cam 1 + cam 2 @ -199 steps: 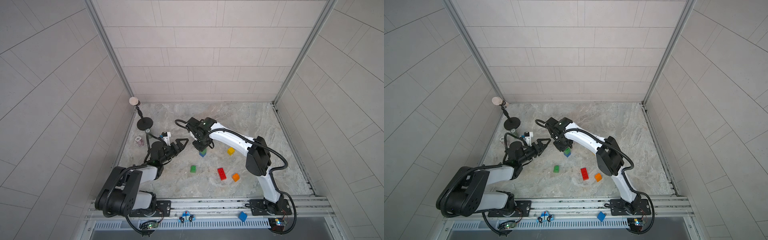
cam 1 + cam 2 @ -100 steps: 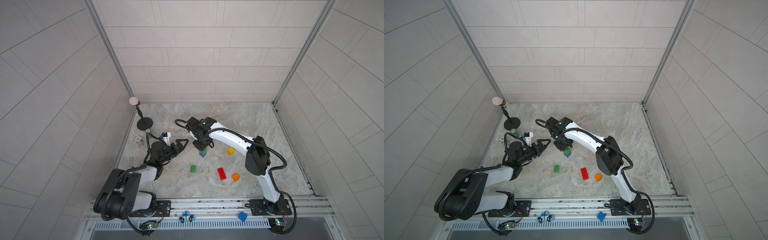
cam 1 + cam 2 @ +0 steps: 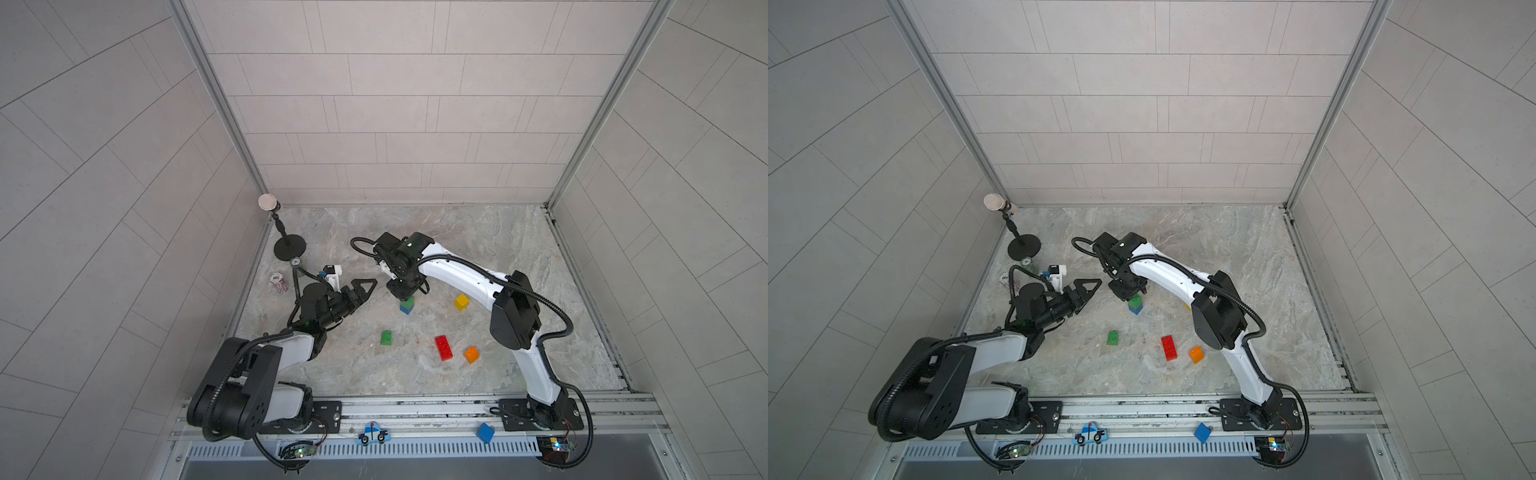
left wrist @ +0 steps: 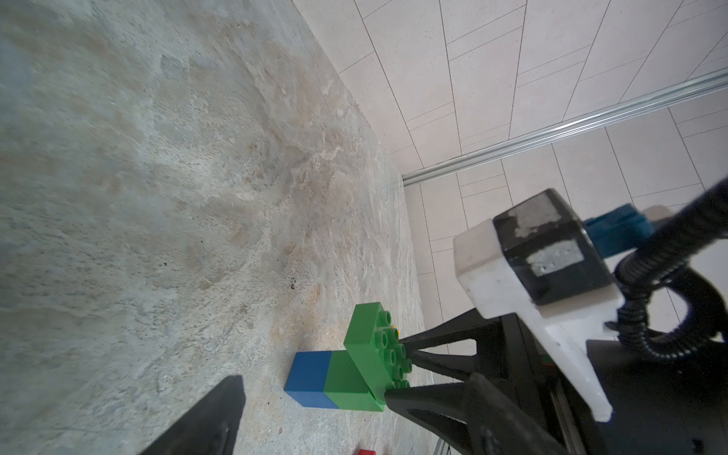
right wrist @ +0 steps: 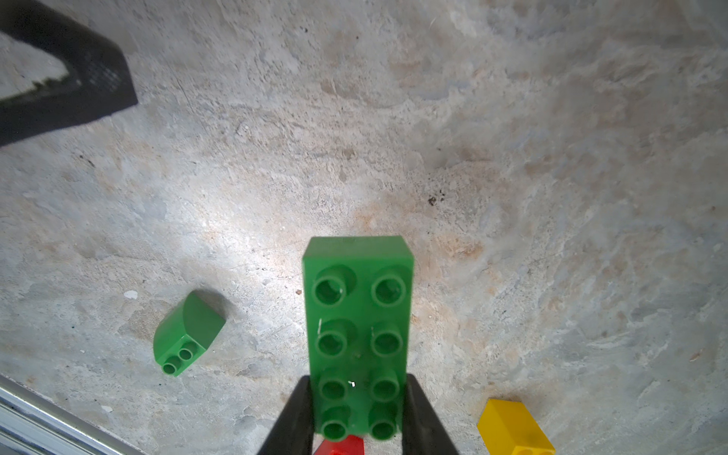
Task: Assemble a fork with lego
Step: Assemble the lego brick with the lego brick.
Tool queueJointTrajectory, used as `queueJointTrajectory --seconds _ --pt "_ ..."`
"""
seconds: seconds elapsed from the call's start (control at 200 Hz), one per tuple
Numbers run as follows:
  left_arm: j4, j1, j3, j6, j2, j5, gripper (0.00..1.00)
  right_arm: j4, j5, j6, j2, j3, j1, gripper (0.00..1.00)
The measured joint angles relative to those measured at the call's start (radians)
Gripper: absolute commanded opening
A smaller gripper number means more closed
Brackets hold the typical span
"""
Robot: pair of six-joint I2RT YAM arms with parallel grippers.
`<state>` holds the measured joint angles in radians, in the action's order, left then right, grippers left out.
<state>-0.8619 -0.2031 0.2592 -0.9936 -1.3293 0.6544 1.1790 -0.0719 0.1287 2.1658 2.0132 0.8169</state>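
Note:
A small green brick on a blue brick forms a standing stack mid-table. The longer green brick lies across the stack's top, and my right gripper is shut on it from above. My left gripper hovers just left of the stack, open and empty. Loose lego lies nearer the front: a small green brick, the red brick, an orange brick and a yellow brick. No finished fork is in view.
A black stand with a round head occupies the back left corner, with a small round item beside it. A plain blue block and a car-shaped cutout sit on the front rail. Tiled walls close in three sides.

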Motion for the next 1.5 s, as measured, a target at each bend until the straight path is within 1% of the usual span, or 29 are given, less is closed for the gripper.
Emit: queueJointTrajectory --seconds 0.4,0.53,0.7,1.046,1.091,1.121,1.171,1.191,1.221,1.226,1.276,1.326,1.356,1.396,1.501 --pt "0.010 0.000 0.000 0.007 0.008 0.000 0.92 -0.006 -0.005 -0.095 0.000 -0.009 -0.001 0.00" --pt "0.017 0.000 0.000 0.015 0.022 0.015 0.92 -0.010 -0.017 -0.103 -0.003 -0.021 -0.005 0.00" --pt "0.033 0.000 0.000 0.023 0.024 0.042 0.89 -0.017 -0.041 -0.102 -0.007 -0.028 -0.014 0.00" --pt "0.053 0.000 0.002 0.025 0.024 0.059 0.89 -0.022 -0.051 -0.103 -0.010 -0.035 -0.019 0.00" --pt "0.054 0.000 0.002 0.026 0.025 0.059 0.89 -0.026 -0.052 -0.103 -0.014 -0.039 -0.019 0.07" --pt "0.058 0.000 0.002 0.025 0.028 0.059 0.89 -0.026 -0.053 -0.102 -0.014 -0.039 -0.019 0.15" --pt "0.061 0.000 0.002 0.025 0.034 0.058 0.89 -0.026 -0.053 -0.102 -0.015 -0.038 -0.019 0.25" --pt "0.061 0.000 0.002 0.025 0.038 0.058 0.89 -0.026 -0.053 -0.102 -0.015 -0.037 -0.019 0.31" --pt "0.063 0.000 0.002 0.026 0.046 0.057 0.90 -0.025 -0.055 -0.100 -0.015 -0.035 -0.019 0.44" --pt "0.064 0.000 0.002 0.026 0.047 0.057 0.90 -0.025 -0.055 -0.099 -0.015 -0.035 -0.019 0.44" --pt "0.068 0.000 0.002 0.026 0.062 0.054 0.91 -0.021 -0.064 -0.094 -0.016 -0.034 -0.020 0.62" --pt "0.074 0.000 0.002 0.027 0.082 0.050 0.93 -0.012 -0.080 -0.089 -0.016 -0.035 -0.020 0.74" --pt "0.080 0.000 0.002 0.030 0.094 0.047 0.94 -0.010 -0.090 -0.087 -0.016 -0.035 -0.020 0.79" --pt "0.095 0.000 0.002 0.034 0.113 0.040 0.95 -0.011 -0.106 -0.076 -0.020 -0.035 -0.019 0.82" --pt "0.149 0.000 0.002 0.051 0.171 0.016 0.96 -0.040 -0.134 -0.067 -0.061 -0.048 -0.021 0.83"
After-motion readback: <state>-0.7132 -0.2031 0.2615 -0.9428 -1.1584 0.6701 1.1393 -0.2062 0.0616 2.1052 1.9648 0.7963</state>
